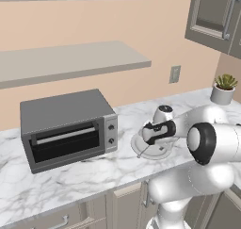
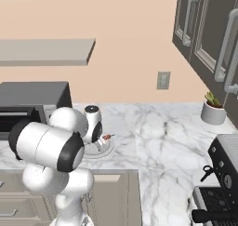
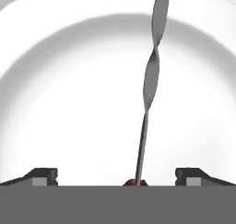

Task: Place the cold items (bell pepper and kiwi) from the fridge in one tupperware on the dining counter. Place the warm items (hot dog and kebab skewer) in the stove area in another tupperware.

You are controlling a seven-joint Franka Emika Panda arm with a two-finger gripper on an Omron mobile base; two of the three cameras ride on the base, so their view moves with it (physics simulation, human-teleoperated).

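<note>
Kebab skewer [image 3: 150,80] is what we see lying on a white plate [image 3: 55,80], and we place everything else against that plate as landmark. In the hand view the skewer's thin grey shaft runs from a small red bit at the bottom edge up across the plate's bowl, its upper stretch twisted like a ribbon. Our end effector [image 3: 117,177] hangs right over the plate with its two dark fingertips [image 3: 44,176] set wide apart, one on each side of the shaft, holding nothing; the shaft sits between them without touching either. From the left base view the plate [image 1: 162,152] rests on the marble tabletop [image 1: 84,176], with the skewer's [image 1: 142,151] thin end poking out past its near-left rim and our end effector [image 1: 149,134] just above it. A grey toaster oven [image 1: 68,127] stands on the tabletop to the left of the plate, well apart from it. A wall outlet [image 1: 174,74] sits above and behind the plate, and a small potted plant [image 1: 223,89] stands far off to its right.
</note>
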